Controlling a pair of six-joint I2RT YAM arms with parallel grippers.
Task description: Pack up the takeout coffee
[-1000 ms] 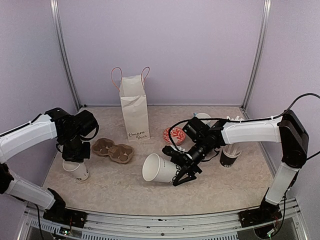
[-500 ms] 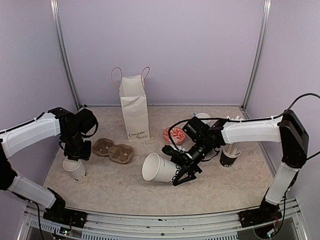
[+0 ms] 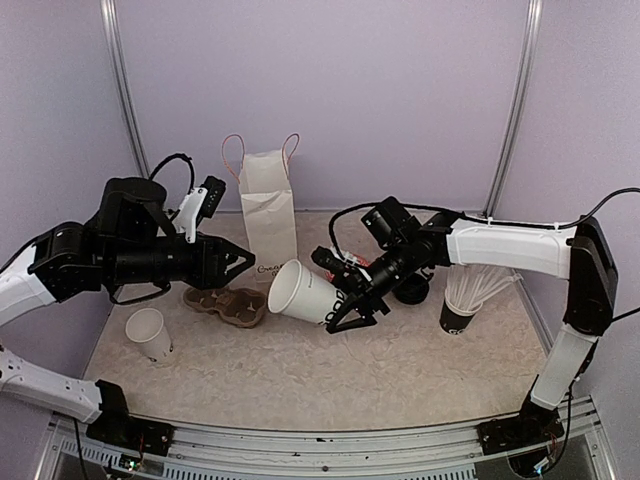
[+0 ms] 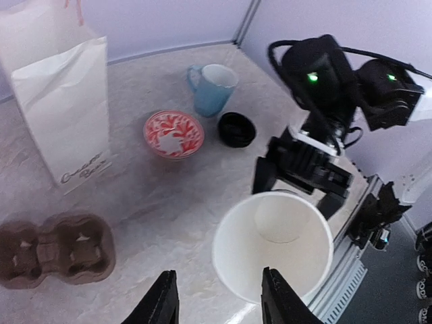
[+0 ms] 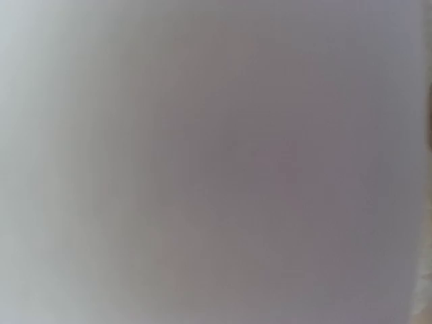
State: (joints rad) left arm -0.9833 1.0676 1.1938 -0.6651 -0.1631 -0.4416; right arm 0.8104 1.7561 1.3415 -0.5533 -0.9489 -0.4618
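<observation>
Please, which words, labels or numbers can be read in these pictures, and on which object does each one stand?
"Cream", in cursive, with a second word below it that begins with "B" but is unclear: on the white paper bag.
White marking on the dark straw cup: too small to read.
Nothing else is readable.

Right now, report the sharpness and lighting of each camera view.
Top external: sharp, evenly lit, the white cup in the right gripper crisp. Left wrist: sharp too, the left gripper dark at the bottom edge. Right wrist: a featureless pale blur, nothing readable.
</observation>
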